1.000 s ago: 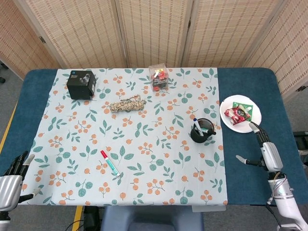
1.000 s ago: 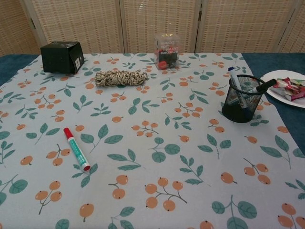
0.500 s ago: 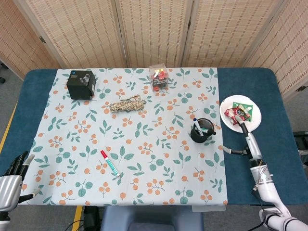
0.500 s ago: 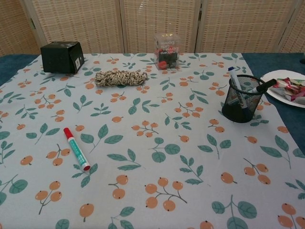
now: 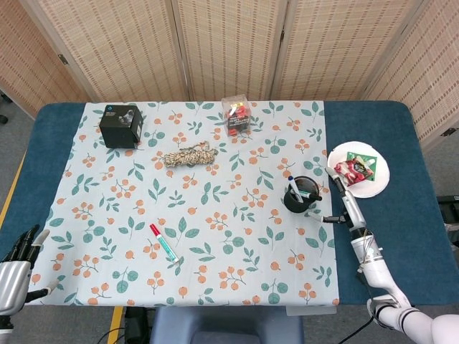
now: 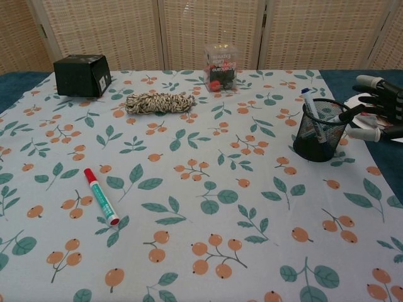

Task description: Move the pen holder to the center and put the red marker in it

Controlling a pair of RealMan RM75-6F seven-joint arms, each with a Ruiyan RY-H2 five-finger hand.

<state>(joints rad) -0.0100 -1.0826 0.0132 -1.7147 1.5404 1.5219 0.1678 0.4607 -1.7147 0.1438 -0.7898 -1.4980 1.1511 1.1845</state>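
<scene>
The black mesh pen holder (image 5: 300,196) (image 6: 320,130) stands on the right part of the floral cloth with two pens in it. The red marker (image 5: 163,244) (image 6: 101,195) lies flat at the front left of the cloth, far from both hands. My right hand (image 5: 343,201) (image 6: 381,107) hovers just right of the pen holder, fingers spread, holding nothing and not touching it. My left hand (image 5: 16,266) sits at the bottom left corner off the cloth, fingers apart and empty.
A white plate (image 5: 379,183) with snack packets lies right of the holder, behind my right hand. A black box (image 5: 120,125), a coil of rope (image 5: 189,155) and a clear box (image 5: 236,115) line the back of the cloth (image 5: 215,208).
My right hand has swung in leftward from the table's right edge to just beside the pen holder, and now shows in the chest view. The left hand has not moved.
</scene>
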